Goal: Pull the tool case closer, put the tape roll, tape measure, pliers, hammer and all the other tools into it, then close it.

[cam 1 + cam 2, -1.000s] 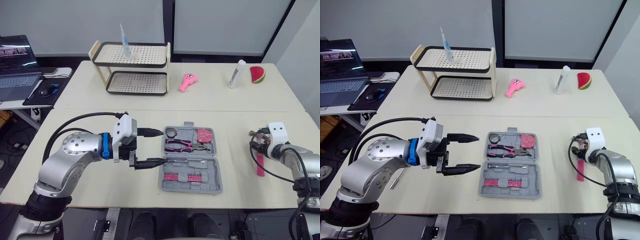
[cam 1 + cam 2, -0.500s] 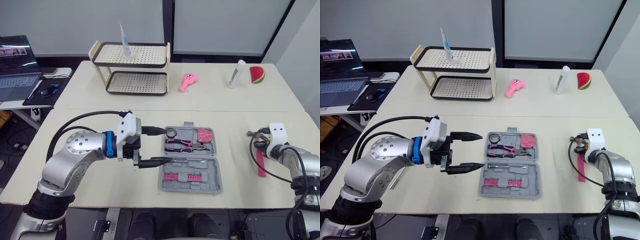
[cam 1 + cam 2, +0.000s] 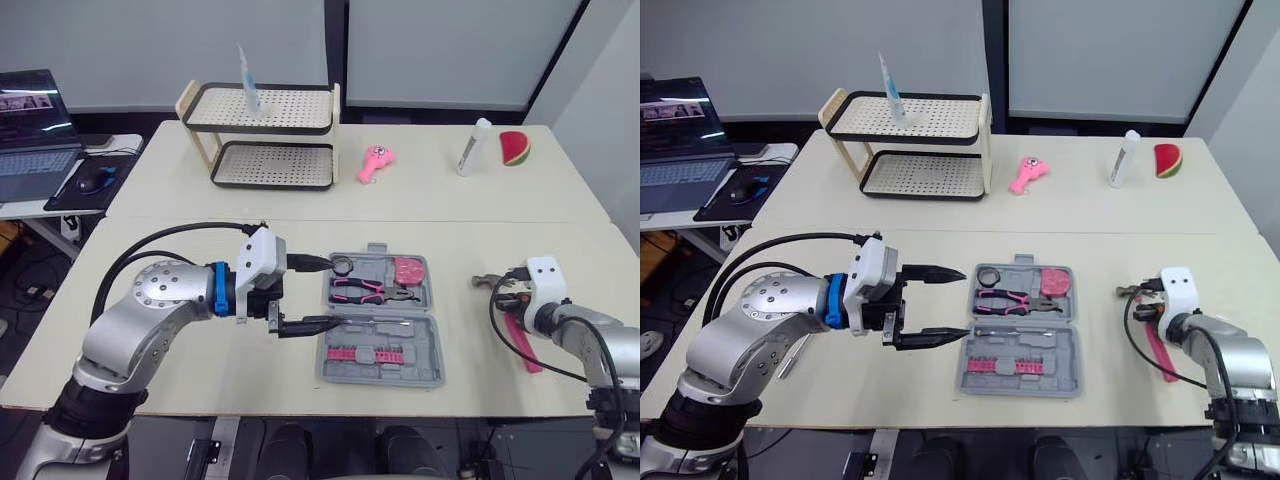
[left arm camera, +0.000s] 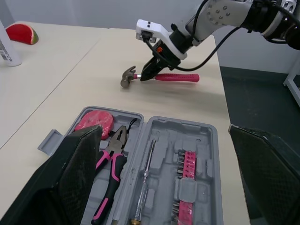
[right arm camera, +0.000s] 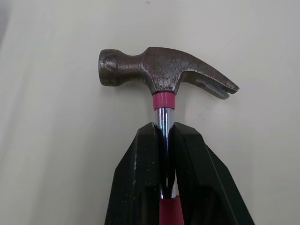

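While the right hand (image 5: 164, 129) is clamped narrow on the chrome neck of the hammer (image 5: 159, 70), just below the pink collar under the head, the left hand (image 3: 325, 293) hangs with its fingers spread wide and nothing between them. The hammer is out on the counter (image 3: 470, 240), to the right of the tool case (image 4: 164, 154) and well apart from it, with its steel head toward the case and its pink handle slanting back toward the near edge. Whether it rests on the counter or hangs just above it cannot be told. The grey case lies open and flat at the middle of the near counter. In its far half are the tape roll (image 3: 337, 266), the pliers (image 3: 365, 290) and the pink tape measure (image 3: 408, 270). The near half holds a screwdriver (image 3: 380, 322) and a row of pink bits (image 3: 365, 354). The left hand's fingertips sit at the case's left edge, one beside the tape roll and one by the screwdriver's end.
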Robot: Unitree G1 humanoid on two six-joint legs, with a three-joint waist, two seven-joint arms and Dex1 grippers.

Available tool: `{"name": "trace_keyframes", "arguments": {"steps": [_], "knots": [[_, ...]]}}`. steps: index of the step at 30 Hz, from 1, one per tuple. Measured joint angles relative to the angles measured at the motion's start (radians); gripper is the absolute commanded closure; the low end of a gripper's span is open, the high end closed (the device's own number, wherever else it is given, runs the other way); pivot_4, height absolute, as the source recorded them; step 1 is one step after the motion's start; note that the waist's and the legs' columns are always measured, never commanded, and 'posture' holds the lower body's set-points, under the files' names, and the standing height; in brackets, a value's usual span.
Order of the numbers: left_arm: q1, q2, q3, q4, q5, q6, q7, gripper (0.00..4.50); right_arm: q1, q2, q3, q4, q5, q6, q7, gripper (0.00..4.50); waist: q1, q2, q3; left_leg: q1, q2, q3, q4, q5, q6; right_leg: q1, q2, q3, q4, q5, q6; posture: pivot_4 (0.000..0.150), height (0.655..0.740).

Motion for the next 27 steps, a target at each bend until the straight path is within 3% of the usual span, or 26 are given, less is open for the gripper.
{"name": "trace_keyframes", "arguments": {"steps": [8,24,26,27], "knots": [[0.044,0.036,-0.002,-0.042,0.0,-0.003,-0.039,0.0,0.084,0.163,-0.055,-0.272,0.016,0.148,-0.15,4.28,-0.001,0.0,0.0,0.0,0.0,-0.001,-0.001,0.0,0.0,-0.001,0.0,0.0,0.002,0.0,0.0,0.15,0.74],[0.063,0.039,-0.005,-0.064,0.019,-0.008,-0.039,0.0,0.11,0.284,-0.032,-0.254,-0.042,0.098,-0.274,4.28,-0.002,0.001,0.0,0.001,0.0,0.001,-0.001,0.0,0.0,-0.003,0.001,0.0,0.003,0.0,0.0,0.15,0.74],[0.063,0.037,-0.006,-0.064,0.02,-0.011,-0.038,0.0,0.105,0.293,-0.034,-0.251,-0.041,0.097,-0.28,3.56,-0.002,0.001,0.0,0.001,0.0,0.001,-0.001,0.0,0.0,-0.003,0.001,0.0,0.004,0.0,0.0,0.15,0.74],[0.063,0.037,-0.006,-0.064,0.021,-0.013,-0.038,0.0,0.101,0.3,-0.037,-0.252,-0.039,0.1,-0.28,3.41,-0.002,0.001,0.0,0.001,0.0,0.001,-0.001,0.0,0.0,-0.003,0.001,0.0,0.004,0.0,0.0,0.15,0.74]]}}
